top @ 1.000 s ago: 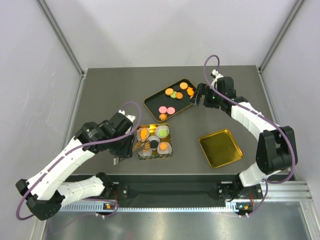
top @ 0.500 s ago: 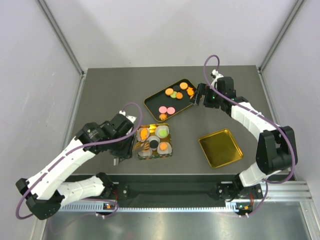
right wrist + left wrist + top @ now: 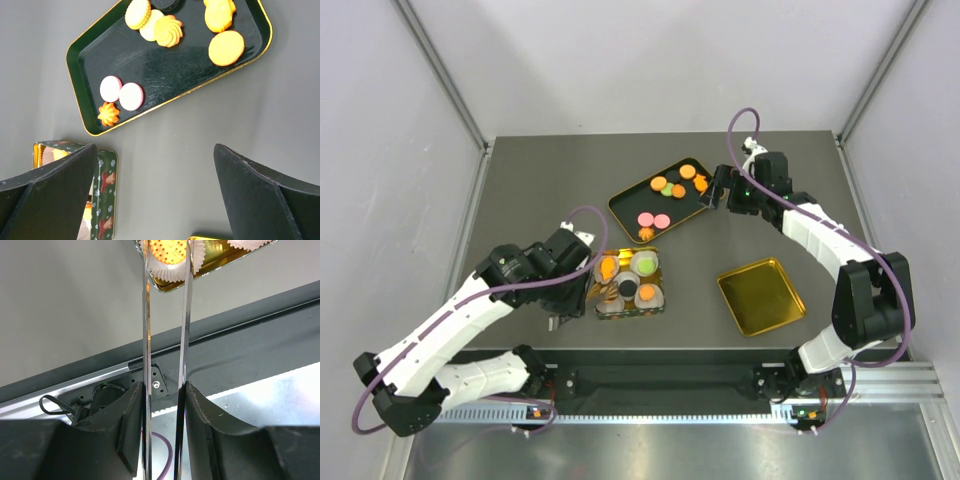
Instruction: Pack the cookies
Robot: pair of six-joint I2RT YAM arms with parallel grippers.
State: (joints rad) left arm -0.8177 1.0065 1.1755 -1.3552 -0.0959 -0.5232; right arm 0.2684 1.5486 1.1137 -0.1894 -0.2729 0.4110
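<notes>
The tongs (image 3: pixel 146 330) and the cup (image 3: pixel 172 273) run off the left wrist view's top edge, tips unseen. Toward the near edge of the desk (image 3: pixel 520 190), the tin (image 3: pixel 103 186) sits half behind a finger (image 3: pixel 45 200) in the right wrist view, where a dark disc (image 3: pixel 165 4) is clipped at the top.

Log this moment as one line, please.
left gripper: shut on tongs, tips flanking cookie in tin | right gripper: open, near tray of loose cookies

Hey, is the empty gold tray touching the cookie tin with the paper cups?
Apart. The top external view shows a strip of grey table between the empty gold tray and the cookie tin.
</notes>
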